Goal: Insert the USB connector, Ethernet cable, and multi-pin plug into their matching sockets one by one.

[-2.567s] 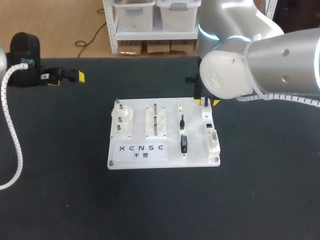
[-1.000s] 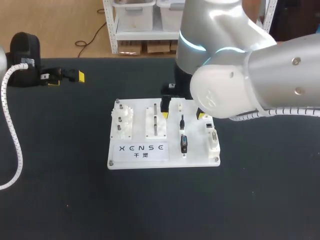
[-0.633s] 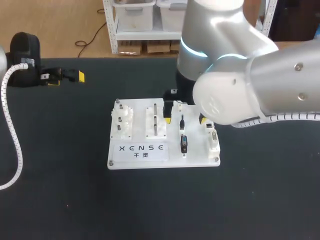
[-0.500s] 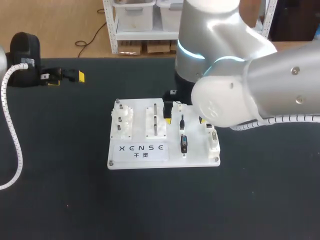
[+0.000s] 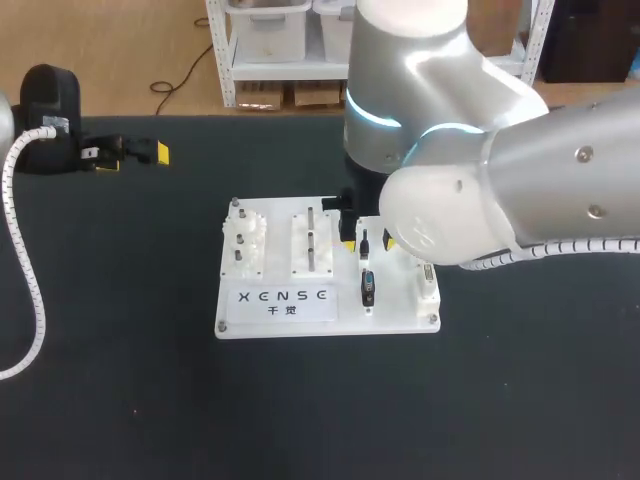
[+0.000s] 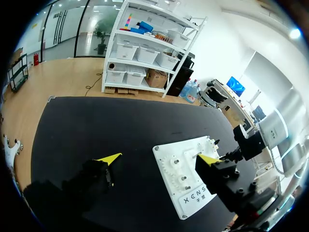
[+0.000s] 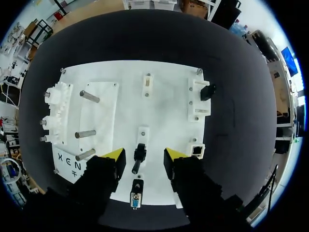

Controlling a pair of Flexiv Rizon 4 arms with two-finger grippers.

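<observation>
Right claw [image 7: 144, 154] open, pointing down; left claw [image 6: 159, 158] open, far left.

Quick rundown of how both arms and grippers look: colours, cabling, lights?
Right arm: bulky rounded silver-grey housings, a glowing cyan ring at one joint, and a white coiled cable underneath. Left arm: only a silver sliver shows, trailing a white spiral cable. Left gripper and right gripper: black blocky bodies, with fingers ending in bright yellow tips.

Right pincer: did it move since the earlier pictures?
Yes. The right pincer moved from the far right corner of the white board leftward and nearer, and now stands open astride the small black plug.
</observation>
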